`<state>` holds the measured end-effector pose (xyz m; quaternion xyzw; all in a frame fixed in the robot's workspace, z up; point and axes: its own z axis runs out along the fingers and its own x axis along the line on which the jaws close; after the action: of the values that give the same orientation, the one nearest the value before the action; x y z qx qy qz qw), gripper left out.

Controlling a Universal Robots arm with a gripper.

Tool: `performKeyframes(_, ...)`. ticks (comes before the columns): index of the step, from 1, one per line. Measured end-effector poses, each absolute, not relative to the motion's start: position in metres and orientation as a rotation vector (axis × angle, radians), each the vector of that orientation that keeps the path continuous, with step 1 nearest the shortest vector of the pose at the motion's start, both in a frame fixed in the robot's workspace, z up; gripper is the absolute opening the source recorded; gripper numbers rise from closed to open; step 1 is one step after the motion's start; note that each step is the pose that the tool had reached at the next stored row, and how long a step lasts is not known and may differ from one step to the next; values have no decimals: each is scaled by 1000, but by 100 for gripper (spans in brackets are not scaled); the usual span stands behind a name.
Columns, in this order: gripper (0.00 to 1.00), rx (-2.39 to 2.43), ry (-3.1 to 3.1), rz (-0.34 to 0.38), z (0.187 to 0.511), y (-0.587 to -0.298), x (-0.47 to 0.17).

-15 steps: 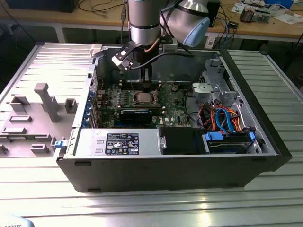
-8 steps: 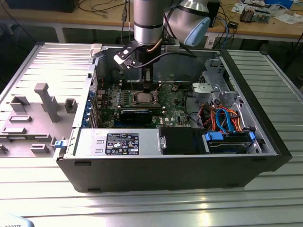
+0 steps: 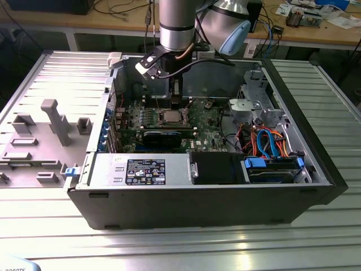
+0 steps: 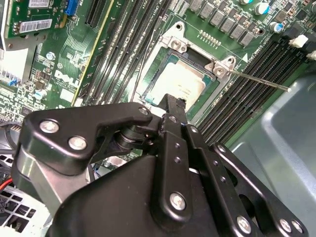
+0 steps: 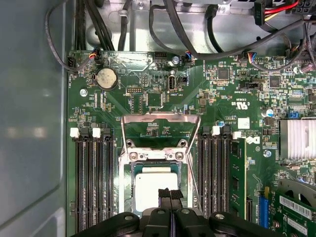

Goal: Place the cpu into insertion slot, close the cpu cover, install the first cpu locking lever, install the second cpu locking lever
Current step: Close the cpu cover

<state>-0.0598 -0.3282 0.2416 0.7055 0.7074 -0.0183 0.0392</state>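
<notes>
The cpu (image 5: 152, 186) lies flat in the insertion slot (image 5: 125, 170), its dull silver top showing in both wrist views (image 4: 181, 83). The cpu cover (image 5: 160, 117) is swung open and lies back beyond the socket, with green board visible through its window. A thin locking lever (image 4: 259, 81) sticks out sideways from the socket corner. My gripper (image 5: 170, 194) hovers just over the near edge of the chip, fingers shut together with nothing seen between them. In the exterior view the gripper (image 3: 176, 96) hangs inside the open computer case above the cpu (image 3: 169, 117).
Long black memory slots (image 5: 94, 182) flank the socket on both sides. A coin battery (image 5: 104, 77), cables (image 5: 163, 29) and a finned heat sink (image 5: 297, 139) sit nearby. A drive cage (image 3: 256, 104) and the case wall (image 3: 299, 118) stand at the exterior view's right. Grey fixtures (image 3: 53, 121) stand outside the case.
</notes>
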Motion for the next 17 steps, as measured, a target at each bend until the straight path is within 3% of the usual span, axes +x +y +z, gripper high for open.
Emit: performKeyframes(17,11,2157,2163,-68,244,-328,-60)
